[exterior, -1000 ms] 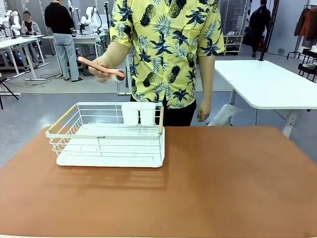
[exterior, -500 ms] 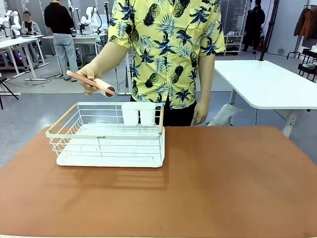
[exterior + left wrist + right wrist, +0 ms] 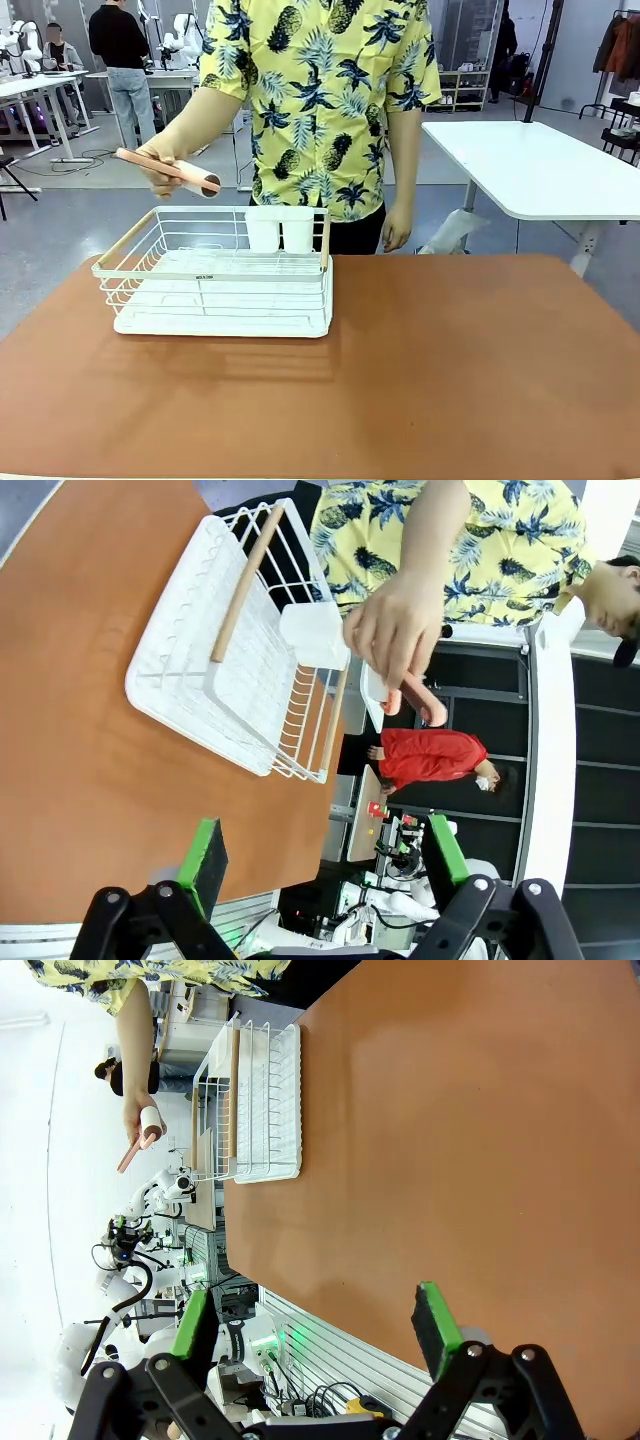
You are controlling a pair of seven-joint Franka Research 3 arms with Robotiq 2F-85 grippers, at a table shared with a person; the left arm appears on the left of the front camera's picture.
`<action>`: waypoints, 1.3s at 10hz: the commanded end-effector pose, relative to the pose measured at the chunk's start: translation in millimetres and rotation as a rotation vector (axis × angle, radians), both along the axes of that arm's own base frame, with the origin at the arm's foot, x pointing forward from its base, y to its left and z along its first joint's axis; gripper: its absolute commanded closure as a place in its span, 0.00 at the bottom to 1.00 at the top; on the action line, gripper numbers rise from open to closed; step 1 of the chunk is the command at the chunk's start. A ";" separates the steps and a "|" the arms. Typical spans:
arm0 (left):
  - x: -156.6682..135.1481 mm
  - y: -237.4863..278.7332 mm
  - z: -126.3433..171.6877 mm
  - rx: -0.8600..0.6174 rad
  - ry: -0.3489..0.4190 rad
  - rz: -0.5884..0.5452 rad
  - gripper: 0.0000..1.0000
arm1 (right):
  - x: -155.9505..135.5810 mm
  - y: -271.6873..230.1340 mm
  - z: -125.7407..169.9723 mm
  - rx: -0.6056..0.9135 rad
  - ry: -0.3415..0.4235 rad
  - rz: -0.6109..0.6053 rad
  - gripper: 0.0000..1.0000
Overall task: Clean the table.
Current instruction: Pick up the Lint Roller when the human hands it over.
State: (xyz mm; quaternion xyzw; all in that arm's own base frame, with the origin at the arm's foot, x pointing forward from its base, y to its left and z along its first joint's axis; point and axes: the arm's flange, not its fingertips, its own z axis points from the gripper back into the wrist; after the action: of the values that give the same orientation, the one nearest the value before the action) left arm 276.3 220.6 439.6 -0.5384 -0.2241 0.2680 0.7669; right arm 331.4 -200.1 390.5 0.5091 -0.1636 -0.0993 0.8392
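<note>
Both jaws hang released facing the counter (image 3: 480, 380) while a person's hand (image 3: 163, 173) holds a roller (image 3: 201, 181) beyond the rack (image 3: 210, 271), nearer the left arm.

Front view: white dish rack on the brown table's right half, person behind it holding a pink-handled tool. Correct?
No. The dish rack sits on the table's left half, as the front view shows. The person's hand does hold the pink-handled tool behind it.
</note>
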 end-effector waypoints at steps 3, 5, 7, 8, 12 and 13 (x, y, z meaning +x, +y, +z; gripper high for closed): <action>20.5 -63.1 107.7 -0.009 0.100 0.174 0.00 | -0.9 1.4 2.9 0.015 -0.012 -0.003 0.00; 39.2 -103.4 126.2 -0.006 0.095 0.209 0.00 | -0.9 1.4 2.9 0.015 -0.012 -0.003 0.00; 53.8 -134.2 121.3 0.010 0.131 0.227 0.00 | -0.9 1.4 2.9 0.015 -0.012 -0.003 0.00; 60.1 -146.7 115.2 0.029 0.125 0.226 0.00 | -0.9 1.4 2.9 0.015 -0.012 -0.003 0.00; 79.2 -179.7 87.3 0.057 0.164 0.229 0.00 | -0.9 1.4 2.9 0.015 -0.012 -0.003 0.00; 82.1 -185.6 80.4 0.062 0.171 0.217 0.00 | -0.9 1.4 2.9 0.015 -0.012 -0.003 0.00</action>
State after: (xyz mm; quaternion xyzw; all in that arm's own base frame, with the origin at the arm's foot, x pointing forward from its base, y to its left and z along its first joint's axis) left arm 358.0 44.2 530.6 -0.4613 -0.2178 0.3782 0.7725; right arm 332.0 -199.8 391.0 0.5082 -0.1635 -0.0986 0.8398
